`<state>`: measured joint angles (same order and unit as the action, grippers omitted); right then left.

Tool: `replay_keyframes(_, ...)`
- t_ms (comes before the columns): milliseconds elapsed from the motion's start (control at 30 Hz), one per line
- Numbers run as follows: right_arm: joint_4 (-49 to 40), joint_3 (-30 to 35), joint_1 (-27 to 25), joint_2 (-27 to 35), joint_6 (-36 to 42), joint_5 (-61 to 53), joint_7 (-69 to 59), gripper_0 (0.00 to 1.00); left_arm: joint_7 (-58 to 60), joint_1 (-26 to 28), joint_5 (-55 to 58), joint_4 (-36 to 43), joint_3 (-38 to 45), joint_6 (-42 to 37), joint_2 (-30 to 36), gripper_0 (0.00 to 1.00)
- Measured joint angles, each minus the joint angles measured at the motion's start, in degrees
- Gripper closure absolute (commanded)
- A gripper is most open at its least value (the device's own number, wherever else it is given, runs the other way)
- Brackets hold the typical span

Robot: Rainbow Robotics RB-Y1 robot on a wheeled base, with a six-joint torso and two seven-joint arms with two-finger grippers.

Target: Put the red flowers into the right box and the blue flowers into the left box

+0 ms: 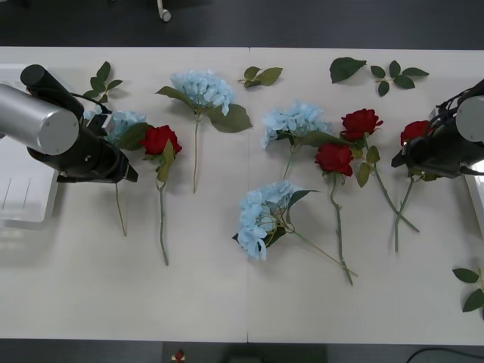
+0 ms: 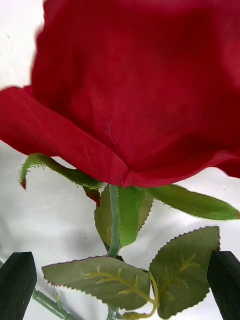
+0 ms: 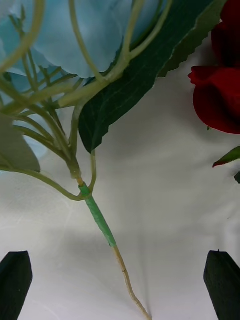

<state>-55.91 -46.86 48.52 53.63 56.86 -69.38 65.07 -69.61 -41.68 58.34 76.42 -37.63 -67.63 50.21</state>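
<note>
Both arms are working at once over the white desk (image 1: 227,302), each reaching for a first flower. The left hand (image 3: 120,285) is hovering with its black fingers (image 3: 15,285) spread wide, straddling the thin green-taped stem of a pale sky-blue, fluffy artificial hydrangea cluster (image 3: 75,35) lying at the desk's left end, just beside a deep-red rose (image 1: 160,139). The right hand (image 2: 120,287) is likewise open, its fingers (image 2: 225,285) apart on either side of the leafy stem of a deep-red fabric rose (image 2: 140,85) at the desk's right end (bloom (image 1: 414,130) just beside the wrist in the front view). Nothing is gripped yet. The remaining blue clusters (image 1: 200,87) and red roses (image 1: 360,121) are lying scattered across the middle of the desk, with loose green leaf sprigs (image 1: 261,75) along the far edge. The white slotted plastic basket (image 1: 23,197) is sitting at the left edge, the white tray rim (image 1: 476,198) at the right edge; no flowers show in either. Judged step: pre-grasp on both sides, sorting not yet begun. Next move calls for each hand lowering until the stem sits between the fingers, closing, then lifting outward to its own box.
</note>
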Motion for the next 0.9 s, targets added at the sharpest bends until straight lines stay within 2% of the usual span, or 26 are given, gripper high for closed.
replay_keyframes(200, 2.10, 0.00, 0.00, -1.88, -0.01, 0.74, 0.07, 0.00, 0.04, -0.33, -1.21, -1.23, -2.17, 1.47, -0.80, 0.00)
replay_keyframes(300, 2.50, 0.00, 0.00, -2.48, -0.05, 1.74, 0.07, 0.30, 0.31, -0.87, -2.45, -1.48, -4.03, 1.68, -0.80, 0.00)
replay_keyframes(333, 2.50, 0.00, 0.00, -2.62, -0.06, 2.08, 0.07, 0.47, 0.44, -0.98, -2.70, -1.54, -4.37, 1.68, -0.81, 0.00)
replay_keyframes(400, 2.50, 0.00, 0.00, -2.72, -0.21, 2.28, 0.07, 0.68, 0.51, -0.99, -2.85, -2.10, -4.38, 1.68, -1.08, 0.00)
replay_keyframes(467, 2.53, 0.00, 0.00, -2.72, -0.49, 2.28, 0.08, 0.94, 0.51, -1.01, -2.86, -3.50, -4.09, 1.68, -1.95, 0.00)
replay_keyframes(500, 2.56, 0.00, 0.00, -2.72, -0.54, 2.28, 0.08, 0.99, 0.51, -1.02, -2.96, -4.18, -3.91, 1.68, -2.50, 0.00)
replay_keyframes(533, 2.60, 0.00, 0.00, -2.72, -0.53, 2.31, 0.08, 1.00, 0.51, -1.03, -3.34, -4.82, -3.71, 1.68, -3.09, 0.09)
replay_keyframes(567, 2.63, 0.00, 0.00, -2.72, -0.53, 2.40, 0.08, 1.00, 0.51, -1.03, -3.82, -5.20, -3.58, 1.68, -3.58, 0.31)
replay_keyframes(600, 2.65, 0.00, 0.00, -2.72, -0.53, 2.68, 0.08, 1.00, 0.51, -1.03, -4.17, -5.35, -3.56, 1.68, -3.92, 0.60)
replay_keyframes(633, 2.65, 0.00, 0.00, -2.72, -0.53, 3.06, 0.08, 1.00, 0.51, -1.03, -4.33, -5.36, -3.56, 1.68, -4.13, 0.73)
replay_keyframes(667, 2.65, 0.00, 0.00, -2.72, -0.53, 3.31, 0.08, 1.00, 0.51, -1.03, -4.35, -5.35, -3.56, 1.68, -4.28, 0.99)
replay_keyframes(900, 2.83, 0.00, 0.00, -2.72, -1.75, 3.35, 0.08, 1.00, 0.51, -1.14, -4.35, -5.34, -3.56, 1.68, -4.33, 1.00)
